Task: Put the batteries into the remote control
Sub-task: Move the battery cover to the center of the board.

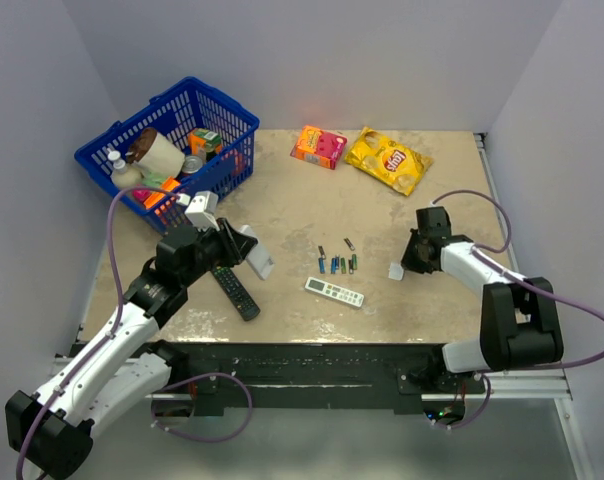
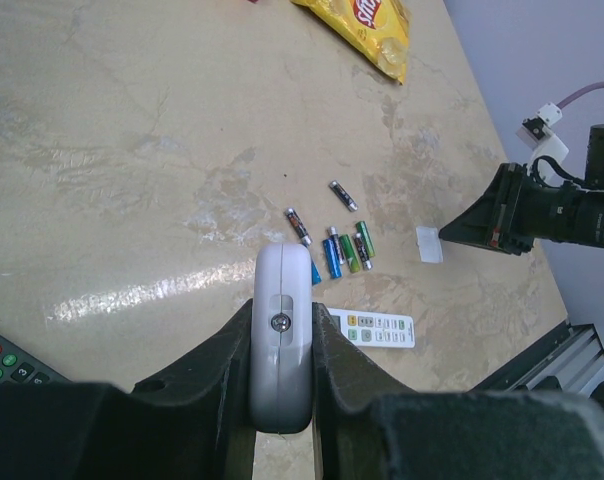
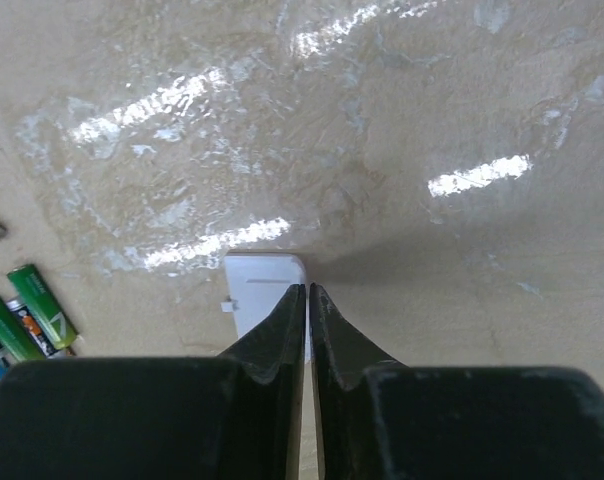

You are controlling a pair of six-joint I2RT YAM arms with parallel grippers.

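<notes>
My left gripper [image 2: 282, 318] is shut on the remote control [image 2: 282, 275], a short white body held edge-on above the table with a screw showing on its side. From above, the remote control [image 1: 259, 258] juts from the left gripper [image 1: 246, 246] at the left of the table. Several batteries [image 1: 337, 263], blue, green and dark, lie loose mid-table; they also show as batteries [image 2: 342, 250] and batteries [image 3: 27, 315]. My right gripper [image 3: 307, 290] is shut, tips at the right edge of a small white cover [image 3: 262, 290] lying on the table. I cannot tell if it pinches it.
A slim white remote [image 1: 334, 292] lies just near of the batteries. A long black remote [image 1: 234, 290] lies under the left arm. A blue basket [image 1: 222, 115] of groceries stands at the back left, with an orange box [image 1: 318, 146] and a yellow chip bag [image 1: 387, 158] at the back.
</notes>
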